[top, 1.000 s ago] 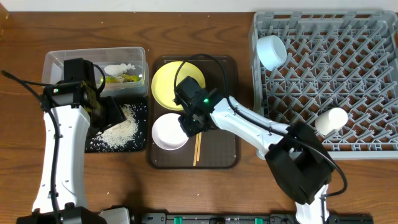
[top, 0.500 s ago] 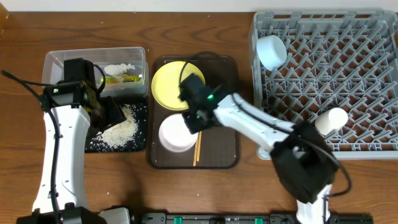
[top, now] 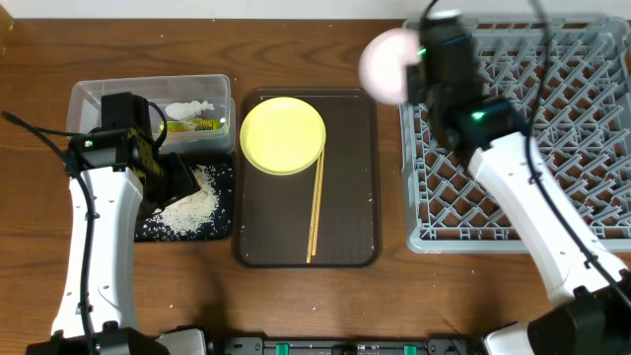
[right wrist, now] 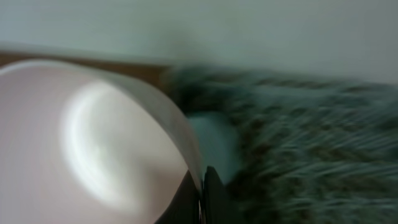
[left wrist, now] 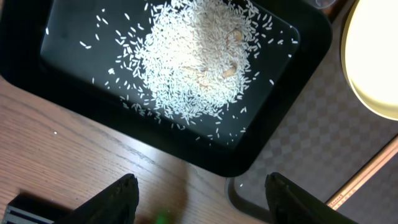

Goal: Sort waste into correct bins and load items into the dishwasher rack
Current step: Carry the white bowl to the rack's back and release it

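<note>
My right gripper (top: 418, 67) is shut on the rim of the white bowl (top: 387, 63) and holds it high over the back left corner of the grey dishwasher rack (top: 552, 118). In the right wrist view the fingers (right wrist: 202, 193) pinch the white bowl's rim (right wrist: 93, 143), with a blurred pale blue shape (right wrist: 214, 140) behind. My left gripper (left wrist: 202, 205) is open and empty above the black tray (left wrist: 292, 118) of rice grains (left wrist: 193, 62). The yellow plate (top: 283, 135) and chopsticks (top: 315, 207) lie on the brown tray (top: 350, 247). The cup is hidden.
The clear tub (top: 99, 99) at the back left holds the white tissue (top: 192, 106) and the green-and-yellow wrapper (top: 192, 125). The black tray (top: 222, 227) lies just in front of it. The right arm crosses over the rack's left half.
My right gripper has lifted the white bowl off the brown tray and carried it up and right to the rack's back left corner. The left arm has not moved.
</note>
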`<move>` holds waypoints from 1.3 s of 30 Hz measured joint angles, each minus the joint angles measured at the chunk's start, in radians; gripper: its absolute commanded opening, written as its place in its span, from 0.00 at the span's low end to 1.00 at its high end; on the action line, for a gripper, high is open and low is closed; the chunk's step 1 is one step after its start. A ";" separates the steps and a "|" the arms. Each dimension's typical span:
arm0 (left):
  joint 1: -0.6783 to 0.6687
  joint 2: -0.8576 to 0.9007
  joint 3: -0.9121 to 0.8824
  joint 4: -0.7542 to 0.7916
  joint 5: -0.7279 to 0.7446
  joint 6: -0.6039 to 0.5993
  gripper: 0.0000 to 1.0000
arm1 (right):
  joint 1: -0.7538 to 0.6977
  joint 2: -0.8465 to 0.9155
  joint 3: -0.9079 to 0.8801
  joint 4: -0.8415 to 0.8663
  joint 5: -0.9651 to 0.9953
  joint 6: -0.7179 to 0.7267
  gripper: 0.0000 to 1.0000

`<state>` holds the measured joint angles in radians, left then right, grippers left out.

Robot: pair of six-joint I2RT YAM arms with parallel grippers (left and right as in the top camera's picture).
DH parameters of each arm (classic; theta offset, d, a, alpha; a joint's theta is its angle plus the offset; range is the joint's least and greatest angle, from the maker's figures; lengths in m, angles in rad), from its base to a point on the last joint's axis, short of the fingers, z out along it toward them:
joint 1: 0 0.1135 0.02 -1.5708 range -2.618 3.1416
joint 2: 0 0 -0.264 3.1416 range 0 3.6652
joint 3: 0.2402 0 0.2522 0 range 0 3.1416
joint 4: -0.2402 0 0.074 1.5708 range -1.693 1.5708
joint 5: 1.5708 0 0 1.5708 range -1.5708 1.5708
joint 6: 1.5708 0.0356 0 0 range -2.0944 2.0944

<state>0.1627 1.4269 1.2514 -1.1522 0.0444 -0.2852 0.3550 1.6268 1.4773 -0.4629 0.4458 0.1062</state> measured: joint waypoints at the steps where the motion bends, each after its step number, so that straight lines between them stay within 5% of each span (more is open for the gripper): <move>1: 0.000 0.000 0.000 0.000 0.000 0.000 0.68 | -0.027 0.006 0.000 0.051 0.054 -0.024 0.01; 12: 0.000 0.000 0.000 0.006 0.000 0.000 0.68 | -0.255 0.141 0.000 0.471 0.312 -0.281 0.01; 21: 0.000 0.000 0.000 0.008 0.000 0.000 0.68 | -0.298 0.337 -0.001 0.715 0.398 -0.504 0.01; 39: 0.000 0.000 0.000 0.008 0.000 0.000 0.68 | -0.297 0.472 -0.001 0.706 0.431 -0.582 0.01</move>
<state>0.1627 1.4269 1.2510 -1.1446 0.0448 -0.2855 0.0582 2.0983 1.4765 0.2436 0.8764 -0.4759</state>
